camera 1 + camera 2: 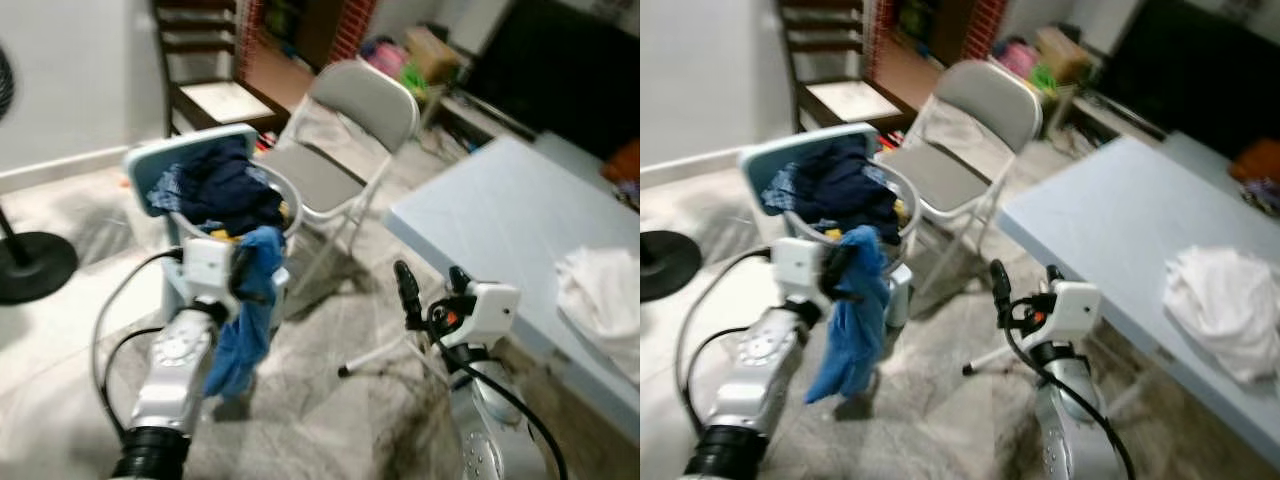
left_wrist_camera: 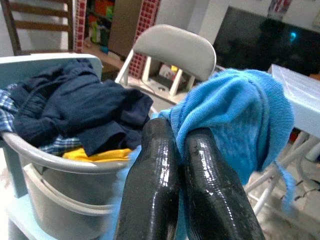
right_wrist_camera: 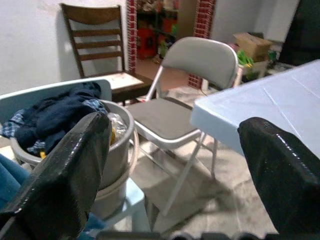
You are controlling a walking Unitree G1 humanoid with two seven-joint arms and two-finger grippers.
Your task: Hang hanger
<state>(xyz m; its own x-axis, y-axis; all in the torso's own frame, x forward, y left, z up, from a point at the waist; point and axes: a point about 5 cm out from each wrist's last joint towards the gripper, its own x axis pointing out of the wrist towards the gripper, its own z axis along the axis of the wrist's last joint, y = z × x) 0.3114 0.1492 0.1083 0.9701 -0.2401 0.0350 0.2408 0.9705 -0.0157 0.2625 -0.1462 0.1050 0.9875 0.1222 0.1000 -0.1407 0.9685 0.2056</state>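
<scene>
Pale blue surface (image 1: 500,220) along the robot's right, carrying a crumpled white cloth (image 1: 605,295) near its close edge. Beyond its corner, a grey folding chair (image 1: 350,110) facing the robot, seat bare. Behind that, against the wall, a dark wooden chair (image 1: 215,95) with a pale seat. At far left, the round black base of a fan (image 1: 30,265) on the floor.

Ahead on the left, a grey bucket (image 1: 283,190) set on a light blue plastic seat (image 1: 165,160), heaped with dark navy clothes (image 1: 225,185); a checked piece and a yellow item (image 2: 97,156) tucked under the heap at the rim.

Left end effector (image 1: 243,272) raised just in front of the bucket, its two black fingers (image 2: 155,185) pressed together side by side and clamped on a blue garment (image 1: 245,330). Garment bunched over the fingertips in a soft knitted mound, the rest hanging straight down in a loose fold toward the floor, clear of the bucket's wall as far as can be told. A thin strand trailing from its edge in the left wrist view.

Right end effector (image 1: 432,285) held up over the floor between the folding chair's legs and the surface, fingers spread wide apart, gripping nothing and touching nothing.
</scene>
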